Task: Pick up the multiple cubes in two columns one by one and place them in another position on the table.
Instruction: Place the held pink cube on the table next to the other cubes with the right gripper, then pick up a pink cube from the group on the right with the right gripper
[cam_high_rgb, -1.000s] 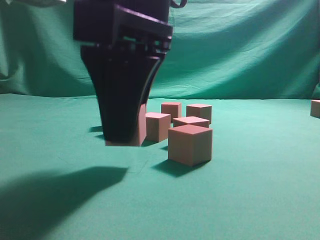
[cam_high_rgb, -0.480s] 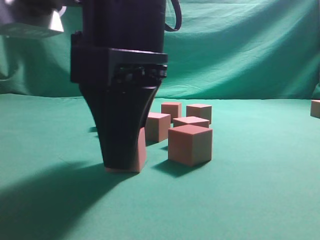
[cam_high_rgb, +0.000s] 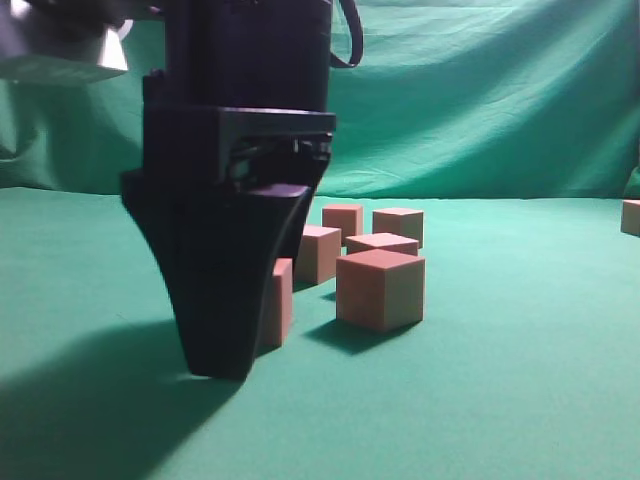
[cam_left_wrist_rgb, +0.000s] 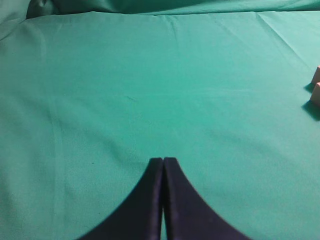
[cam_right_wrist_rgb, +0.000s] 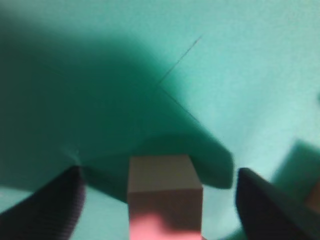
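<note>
My right gripper (cam_high_rgb: 240, 345) fills the left of the exterior view, low over the green table (cam_high_rgb: 500, 400). It is open, and one salmon-pink cube (cam_high_rgb: 278, 300) stands on the cloth between its fingers, apart from both. In the right wrist view that cube (cam_right_wrist_rgb: 165, 192) sits midway between the spread jaws (cam_right_wrist_rgb: 157, 172). Several more cubes cluster to the right: a near one (cam_high_rgb: 380, 288) and others behind it (cam_high_rgb: 316, 252) (cam_high_rgb: 343, 220) (cam_high_rgb: 398, 225). My left gripper (cam_left_wrist_rgb: 163, 160) is shut and empty over bare cloth.
One more cube (cam_high_rgb: 630, 216) shows at the far right edge of the exterior view. Two cube edges (cam_left_wrist_rgb: 315, 95) show at the right edge of the left wrist view. A draped green backdrop (cam_high_rgb: 480, 100) hangs behind the table.
My right gripper came down with the cube, set it on the cloth left of the cluster, and opened its jaws. The cube now stands free.
</note>
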